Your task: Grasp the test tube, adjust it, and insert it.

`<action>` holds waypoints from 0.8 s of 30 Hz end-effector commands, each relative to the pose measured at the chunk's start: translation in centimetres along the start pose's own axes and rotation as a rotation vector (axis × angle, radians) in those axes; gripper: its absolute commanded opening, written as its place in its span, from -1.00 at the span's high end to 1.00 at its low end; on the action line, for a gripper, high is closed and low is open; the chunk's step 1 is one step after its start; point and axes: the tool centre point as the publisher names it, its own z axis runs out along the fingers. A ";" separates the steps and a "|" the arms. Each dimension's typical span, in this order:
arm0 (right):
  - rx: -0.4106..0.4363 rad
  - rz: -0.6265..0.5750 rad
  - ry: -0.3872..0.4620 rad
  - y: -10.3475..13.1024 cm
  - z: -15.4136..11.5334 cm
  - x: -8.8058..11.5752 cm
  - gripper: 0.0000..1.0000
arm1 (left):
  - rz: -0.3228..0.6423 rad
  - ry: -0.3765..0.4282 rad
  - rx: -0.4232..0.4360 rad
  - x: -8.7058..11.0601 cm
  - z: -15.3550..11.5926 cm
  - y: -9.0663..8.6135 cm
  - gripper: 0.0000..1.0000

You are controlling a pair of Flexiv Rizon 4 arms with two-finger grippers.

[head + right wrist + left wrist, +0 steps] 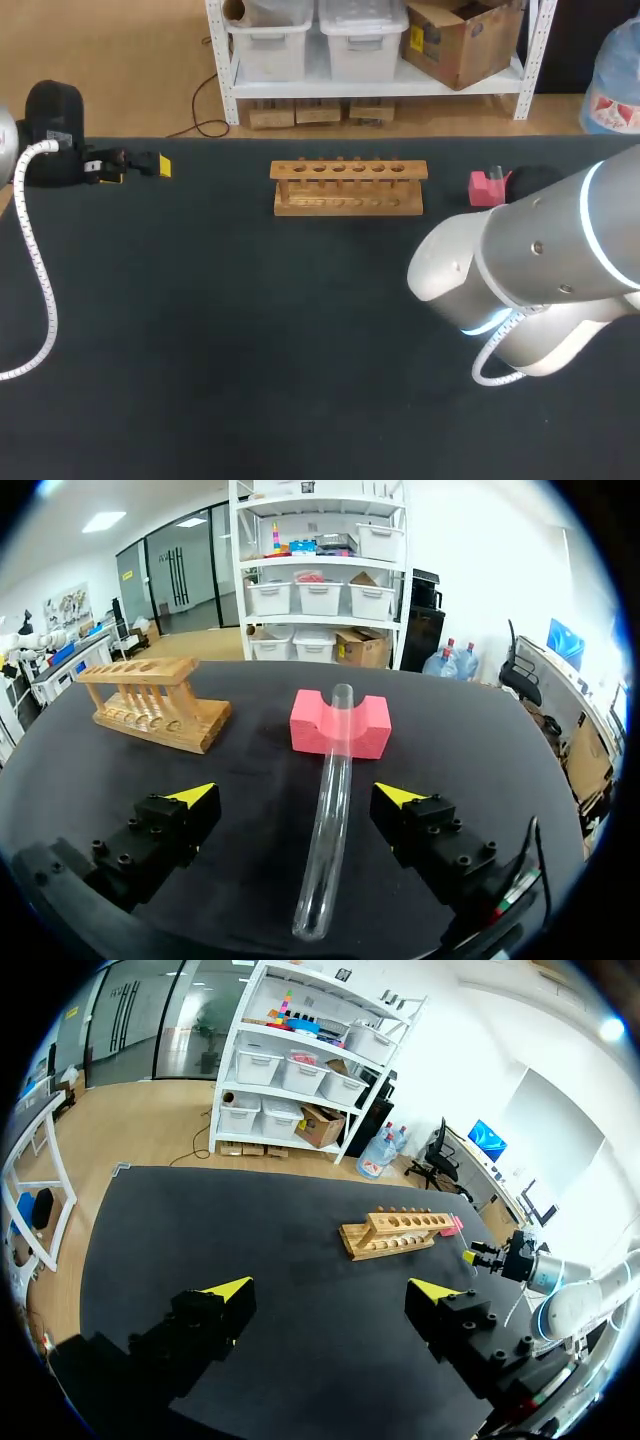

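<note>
A clear glass test tube (329,825) lies slanted on the black table, its open end propped in the notch of a pink foam block (340,723). My right gripper (297,796) is open, one yellow-tipped finger on each side of the tube and neither touching it. The wooden rack (150,702) with its row of holes stands off to one side ahead of it. In the head view the rack (348,187) sits at the table's far middle and the pink block (486,187) right of it; my right arm (545,265) hides most of the tube. My left gripper (150,165) is open at the far left.
A white coiled cable (40,290) hangs along the left arm over the table's left side. From the left wrist view the open left gripper (330,1295) looks across bare black mat toward the rack (393,1233).
</note>
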 end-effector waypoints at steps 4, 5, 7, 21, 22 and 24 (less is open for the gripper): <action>0.026 -0.002 0.009 -0.2 1.3 -0.5 -1.00 | -0.001 0.001 -0.002 0.0 0.0 0.0 -1.00; 0.028 -0.002 0.010 -0.3 1.4 -0.5 -1.00 | -0.001 0.001 -0.002 0.0 0.0 0.0 -1.00; 0.030 0.001 0.011 -0.5 1.5 -0.5 -1.00 | -0.001 0.001 -0.002 0.0 0.0 0.0 -1.00; 0.036 0.015 0.031 -1.8 2.1 -0.4 -1.00 | -0.001 0.001 -0.002 0.0 0.0 0.0 -1.00; 0.036 0.015 0.033 -1.9 2.1 -0.4 -1.00 | -0.001 0.001 -0.002 0.0 0.0 0.0 -1.00; 0.041 0.016 0.036 -2.0 2.3 -0.3 -1.00 | -0.001 0.001 -0.002 0.0 0.0 0.0 -1.00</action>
